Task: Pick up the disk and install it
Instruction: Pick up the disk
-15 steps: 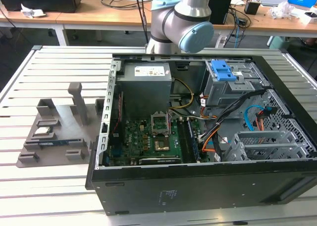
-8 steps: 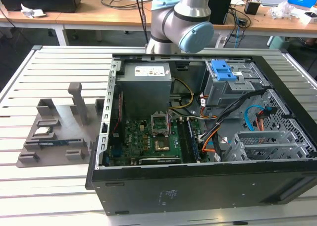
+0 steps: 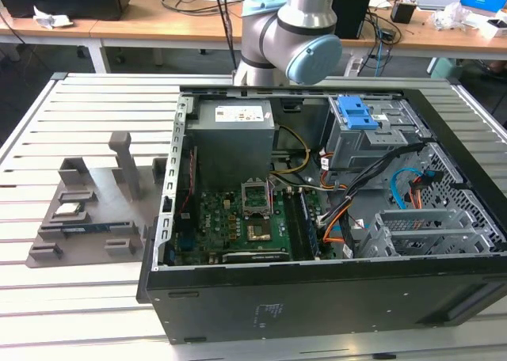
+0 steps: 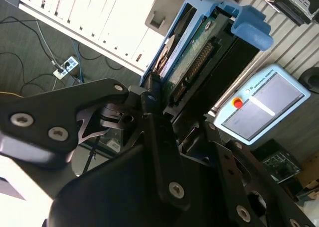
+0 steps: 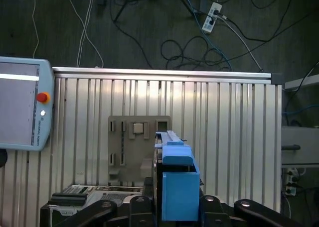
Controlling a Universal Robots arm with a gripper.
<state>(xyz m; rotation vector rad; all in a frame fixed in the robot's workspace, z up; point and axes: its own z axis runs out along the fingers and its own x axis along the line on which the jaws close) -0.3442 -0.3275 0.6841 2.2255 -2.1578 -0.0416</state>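
I'm holding the disk (image 5: 177, 192) edge-on, high over the desk (image 5: 239, 127); slip and snag risk.
My end effector (image 4: 160, 100) is pinching the disk by one end, so most of it is overhanging. Any tilt in the grip and its blue carrier is missing the drive cage (image 3: 360, 143) opening. Loose cables (image 3: 400, 183) are lying just beside that cage and could be catching a corner.

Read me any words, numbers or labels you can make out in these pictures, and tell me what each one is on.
Power supply label: too small to read.
Case sticker: too small to read.
Teach pendant print: too blurred to read.
The disk, clamped in the jaws: no legible print.
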